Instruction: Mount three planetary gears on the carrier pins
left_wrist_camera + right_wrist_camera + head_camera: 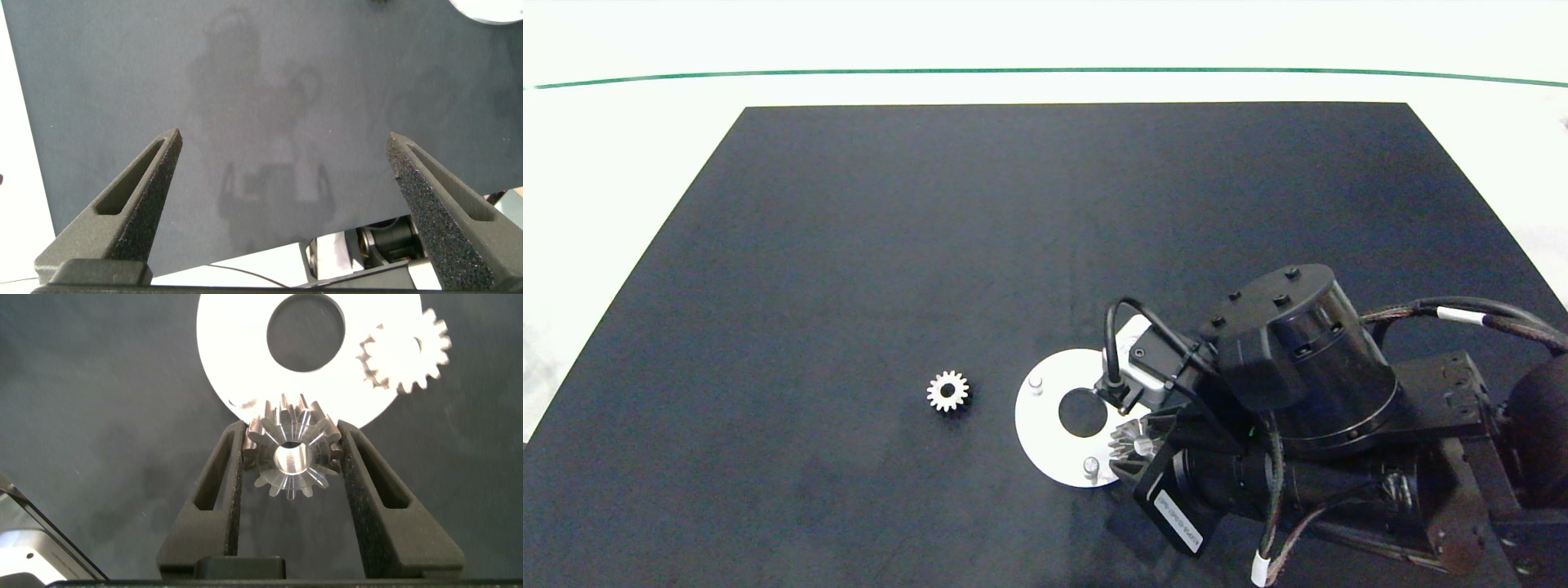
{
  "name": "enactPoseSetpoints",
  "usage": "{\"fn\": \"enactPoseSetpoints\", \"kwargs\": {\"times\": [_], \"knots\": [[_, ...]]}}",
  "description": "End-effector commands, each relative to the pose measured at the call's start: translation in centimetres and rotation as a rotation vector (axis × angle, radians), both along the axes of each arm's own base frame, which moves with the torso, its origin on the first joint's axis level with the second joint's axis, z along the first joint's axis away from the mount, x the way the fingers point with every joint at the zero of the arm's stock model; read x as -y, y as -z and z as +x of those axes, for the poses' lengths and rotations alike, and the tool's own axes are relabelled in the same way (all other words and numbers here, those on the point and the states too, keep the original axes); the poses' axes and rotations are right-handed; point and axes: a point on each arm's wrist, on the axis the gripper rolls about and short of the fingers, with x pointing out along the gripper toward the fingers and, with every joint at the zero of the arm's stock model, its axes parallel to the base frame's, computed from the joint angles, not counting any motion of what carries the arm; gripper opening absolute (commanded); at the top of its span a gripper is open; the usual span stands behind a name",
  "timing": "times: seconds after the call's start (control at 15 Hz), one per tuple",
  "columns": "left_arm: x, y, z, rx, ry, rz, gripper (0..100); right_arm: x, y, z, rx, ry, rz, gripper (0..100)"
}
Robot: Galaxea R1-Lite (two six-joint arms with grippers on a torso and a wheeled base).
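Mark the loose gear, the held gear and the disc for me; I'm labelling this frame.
Loose gear (948, 391), head view: its centre bore.
Held gear (292, 456), right wrist view: its hub, between the right pincer's fingers.
Disc (1036, 420), head view: bare white face left of the centre hole.

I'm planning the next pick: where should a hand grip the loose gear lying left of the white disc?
Likely from straight above, fingers closing on opposite sides of the toothed rim. The loose gear lies flat on the black mat, bore up, with open mat all round it, well apart from the white disc.
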Motion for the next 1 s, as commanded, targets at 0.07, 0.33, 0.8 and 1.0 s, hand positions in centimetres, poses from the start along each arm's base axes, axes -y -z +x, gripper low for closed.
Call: {"fn": "enactPoseSetpoints", "kwargs": {"times": [0.07, 0.33, 0.8, 1.0], "knots": [[0.0, 0.1, 0.1, -0.006, 0.001, 0.001, 100, -0.8, 0.7, 0.3, -0.012, -0.009, -0.020, 22], [0.0, 0.2, 0.1, -0.009, 0.002, 0.003, 100, -1.7, 0.7, 0.0, -0.010, -0.032, -0.021, 22], [0.0, 0.3, 0.1, -0.013, 0.001, 0.002, 100, -2.6, 1.5, -0.2, -0.017, -0.044, -0.049, 22], [0.0, 0.6, 0.0, -0.017, 0.003, 0.002, 100, -2.7, 1.9, 0.2, -0.015, -0.029, -0.061, 22]]}}
